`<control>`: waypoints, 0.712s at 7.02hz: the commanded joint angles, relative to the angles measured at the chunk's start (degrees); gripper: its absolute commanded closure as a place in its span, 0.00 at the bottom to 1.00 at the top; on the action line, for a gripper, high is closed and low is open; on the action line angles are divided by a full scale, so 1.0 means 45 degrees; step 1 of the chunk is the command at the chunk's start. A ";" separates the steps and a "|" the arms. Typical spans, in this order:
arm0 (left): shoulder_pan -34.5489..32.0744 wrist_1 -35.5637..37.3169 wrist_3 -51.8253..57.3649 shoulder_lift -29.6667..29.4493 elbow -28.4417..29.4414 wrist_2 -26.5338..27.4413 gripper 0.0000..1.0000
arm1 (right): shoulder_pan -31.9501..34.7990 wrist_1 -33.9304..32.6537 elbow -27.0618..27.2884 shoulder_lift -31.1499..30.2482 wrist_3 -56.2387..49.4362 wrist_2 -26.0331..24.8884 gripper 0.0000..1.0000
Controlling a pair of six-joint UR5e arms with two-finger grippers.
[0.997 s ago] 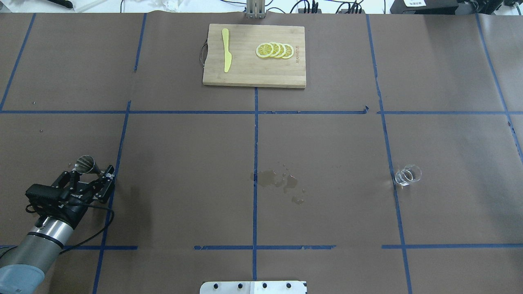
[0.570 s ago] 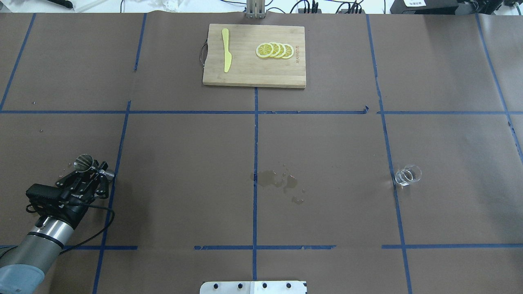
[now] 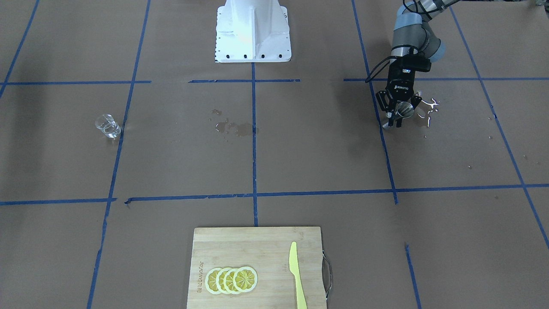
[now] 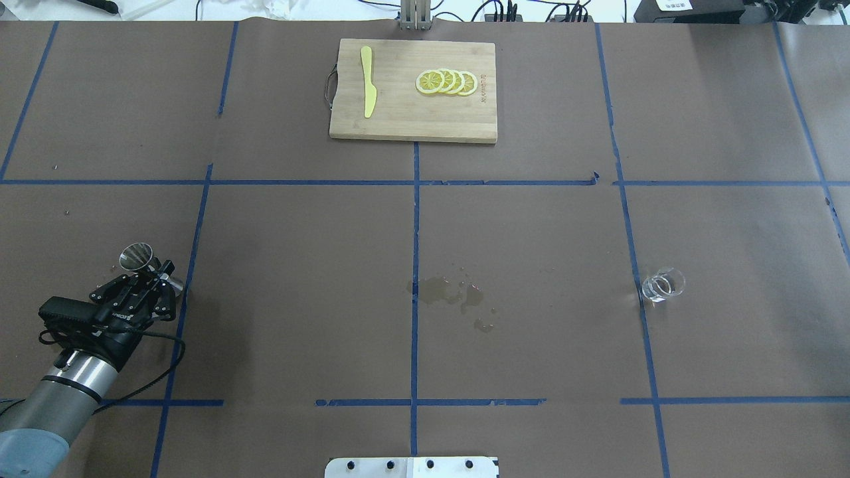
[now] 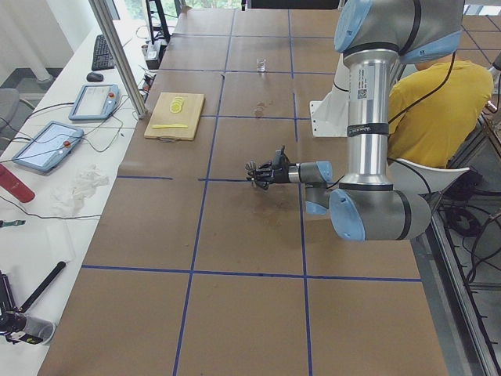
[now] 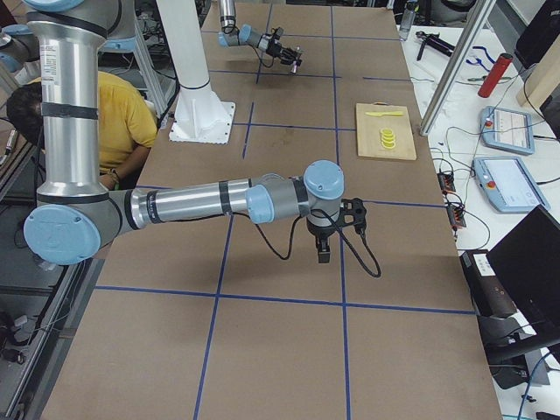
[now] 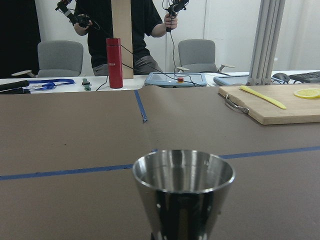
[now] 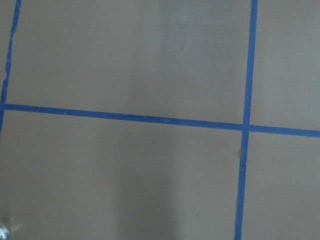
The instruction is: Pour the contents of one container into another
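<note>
The steel jigger (image 4: 136,256) sits at the table's left side, and my left gripper (image 4: 161,275) is shut on its waist. It shows low in the left wrist view, where the jigger (image 7: 183,185) stands upright with its wide mouth up. The front view shows the jigger (image 3: 404,110) in the left gripper (image 3: 396,118), low over the paper. The clear glass cup (image 4: 663,285) stands alone at the right, also seen as the cup (image 3: 107,125) from the front. My right gripper (image 6: 322,249) points down over bare table; I cannot tell whether it is open.
A wet spill (image 4: 451,292) marks the table's middle, and shiny droplets (image 3: 429,107) lie beside the jigger. A wooden cutting board (image 4: 398,119) at the far centre carries lemon slices (image 4: 446,81) and a yellow knife (image 4: 367,79). The robot's white base (image 3: 253,30) stands at the near edge.
The left gripper has closed on the jigger, and the jigger has shifted slightly left and away. The glass cup has not moved.
</note>
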 commanded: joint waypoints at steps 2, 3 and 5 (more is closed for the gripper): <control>-0.0139 -0.0089 0.0432 0.0109 -0.1186 -0.1299 1.00 | 0.0000 0.0639 -0.0153 0.0023 0.0117 -0.0114 0.00; -0.0334 -0.1268 0.2698 0.0033 -0.1326 -0.1598 1.00 | 0.0000 0.1689 -0.0271 -0.0113 0.0137 -0.0115 0.00; -0.0316 -0.2392 0.4434 -0.0337 -0.1444 -0.1659 1.00 | 0.0000 0.1992 -0.0099 -0.0075 0.0176 -0.0018 0.00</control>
